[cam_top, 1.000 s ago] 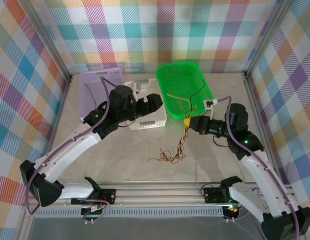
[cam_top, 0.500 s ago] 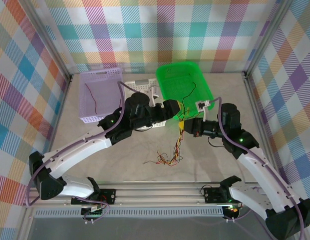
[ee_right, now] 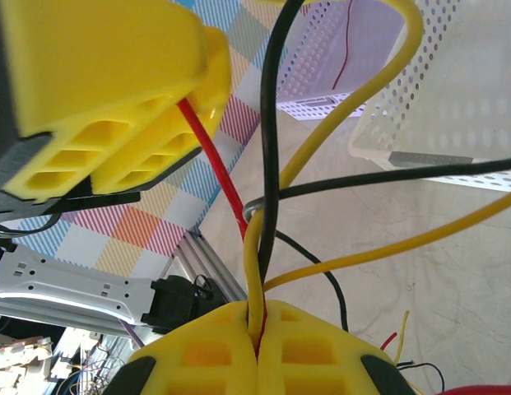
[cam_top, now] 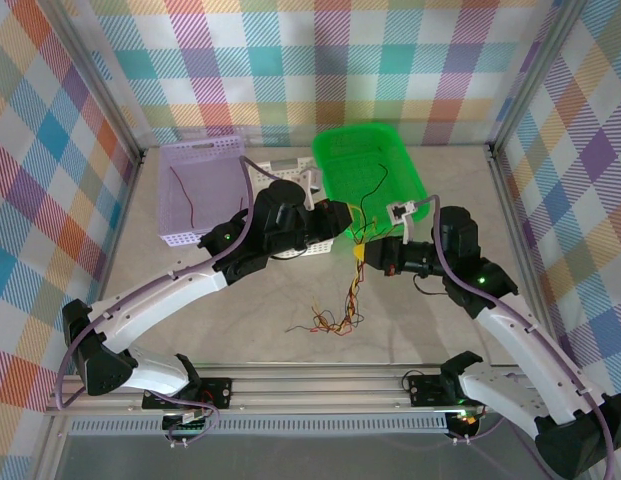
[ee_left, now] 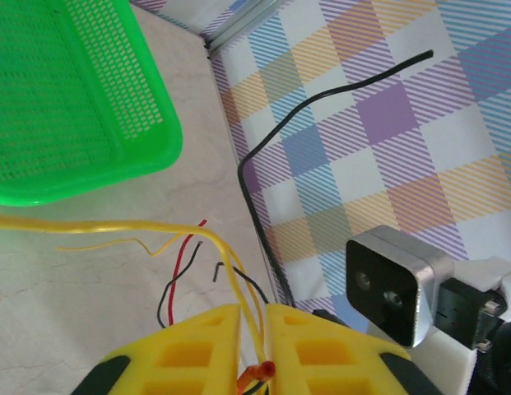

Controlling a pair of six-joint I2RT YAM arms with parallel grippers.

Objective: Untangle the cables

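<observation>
Nearest us, the loose ends of the cables (cam_top: 333, 318) lie in a red, yellow and black tangle on the tabletop (cam_top: 240, 320). From there the strands climb to the right pincer (cam_top: 366, 257). We see its yellow fingers pressed together on a yellow, a black and a red strand, which fan out just past the tips. Just beyond it sits the left pincer (cam_top: 351, 228). Its fingers are almost together, pinching a thin yellow strand that runs through the slit between them, and a red strand leaves its tips too. The upper part of the bundle hangs held by both pincers, above the tabletop. Farther back stands a green basket (cam_top: 375, 160). To its left are a white basket (ee_right: 452, 82) and a lilac basket (cam_top: 195, 165), which has one thin strand inside.
</observation>
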